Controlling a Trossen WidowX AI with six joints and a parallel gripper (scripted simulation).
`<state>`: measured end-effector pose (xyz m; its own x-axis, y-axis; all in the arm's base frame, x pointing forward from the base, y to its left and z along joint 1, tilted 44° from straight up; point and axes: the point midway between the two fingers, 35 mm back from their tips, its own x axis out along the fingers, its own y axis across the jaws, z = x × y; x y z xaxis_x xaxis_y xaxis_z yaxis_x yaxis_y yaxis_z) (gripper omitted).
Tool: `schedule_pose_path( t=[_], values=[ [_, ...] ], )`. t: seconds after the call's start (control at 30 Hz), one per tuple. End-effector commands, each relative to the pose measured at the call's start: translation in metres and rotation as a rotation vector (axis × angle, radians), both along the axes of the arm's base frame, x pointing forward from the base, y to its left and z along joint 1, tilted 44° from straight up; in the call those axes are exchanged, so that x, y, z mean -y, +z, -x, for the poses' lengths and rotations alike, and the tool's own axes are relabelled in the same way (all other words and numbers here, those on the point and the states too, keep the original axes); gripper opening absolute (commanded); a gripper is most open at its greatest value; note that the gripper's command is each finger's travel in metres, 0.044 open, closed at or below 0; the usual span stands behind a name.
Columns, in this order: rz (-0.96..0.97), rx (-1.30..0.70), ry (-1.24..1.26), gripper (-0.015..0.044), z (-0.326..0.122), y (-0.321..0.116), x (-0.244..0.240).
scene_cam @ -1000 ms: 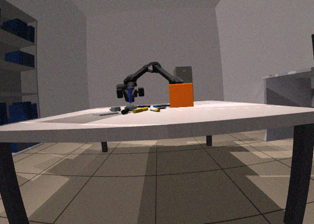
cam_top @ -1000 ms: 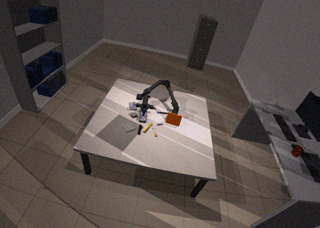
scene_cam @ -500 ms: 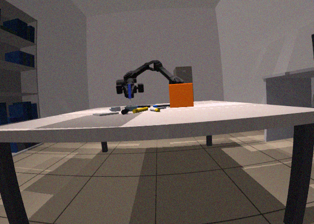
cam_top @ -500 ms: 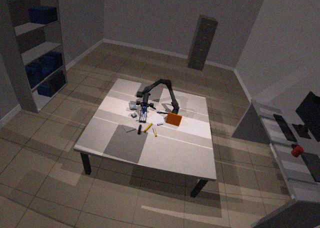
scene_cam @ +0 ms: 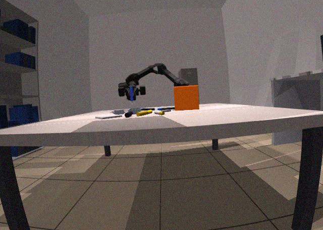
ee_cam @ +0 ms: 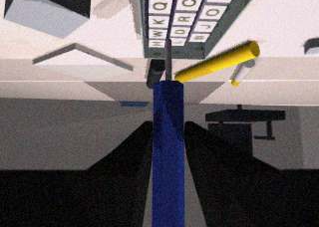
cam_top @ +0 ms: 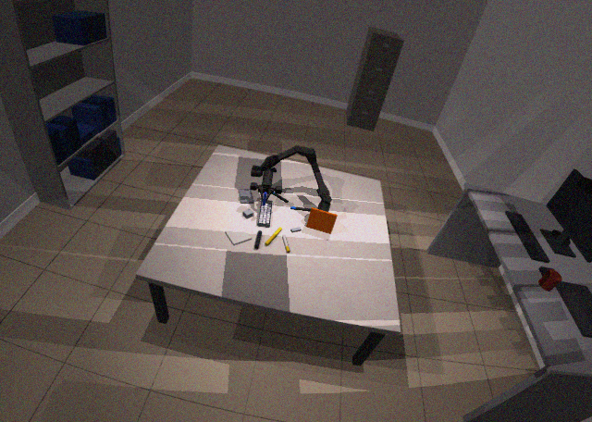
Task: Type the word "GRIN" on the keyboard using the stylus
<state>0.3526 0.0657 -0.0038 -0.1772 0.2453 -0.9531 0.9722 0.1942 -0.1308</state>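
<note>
My gripper (ee_cam: 167, 128) is shut on the blue stylus (ee_cam: 168, 152) (scene_cam: 131, 93) (cam_top: 265, 197), which points down with its thin grey tip (ee_cam: 168, 63) forward. In the exterior view the tip hangs clear above the table's things. The keyboard (cam_top: 264, 216) (ee_cam: 188, 52) is a dark tray with white lettered keys, and it lies below and in front of the gripper. In the wrist view the keys H, W, K, Q, D, R, C, J, O and N show; G and I cannot be made out. The tip overlaps the keyboard's far rows in that view, with no contact visible.
A yellow marker (cam_top: 273, 236) (scene_cam: 144, 113) (ee_cam: 219, 62), a black marker (cam_top: 258, 240) and a white-and-yellow one (cam_top: 286, 243) lie beyond the keyboard. An orange box (cam_top: 321, 220) (scene_cam: 186, 97) stands by the arm's base. Small grey blocks (cam_top: 247, 214) (cam_top: 245, 196) lie beside the keyboard.
</note>
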Motion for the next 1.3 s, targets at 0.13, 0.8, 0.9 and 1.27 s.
schedule_pose_path(
  t=[0.13, 0.8, 0.9, 1.27],
  values=[
    [0.003, 0.0, 0.003, 0.0, -0.01, 0.012, 0.013],
    [0.004, 0.0, 0.003, 0.0081, -0.01, -0.005, 0.03],
    [0.004, 0.0, 0.003, 0.0081, -0.01, -0.006, 0.031],
    [0.005, 0.0, 0.003, 0.0081, -0.011, -0.01, 0.035]
  ],
)
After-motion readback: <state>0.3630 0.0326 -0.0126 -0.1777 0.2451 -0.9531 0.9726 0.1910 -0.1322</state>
